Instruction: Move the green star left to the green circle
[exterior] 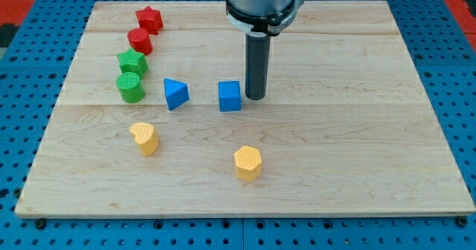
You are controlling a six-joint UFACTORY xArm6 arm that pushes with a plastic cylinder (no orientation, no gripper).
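- Hand: none on this arm, only a straight dark rod, so nothing opens and nothing is held; my tip (255,97) rests on the surface (357,146), just right of the blue cube (230,97), touching or nearly so.
- Green star (132,62) sits at the view's upper left, directly above the green circle (130,88), the two touching or almost touching.
- Tip is well apart from both green blocks, off to their right.
- Red star (149,18) and red circle (140,40) line up above the green star.
- Blue triangle (176,94) lies between green circle and blue cube.
- Yellow heart-like block (144,138) lower left; yellow hexagon (248,163) lower centre.
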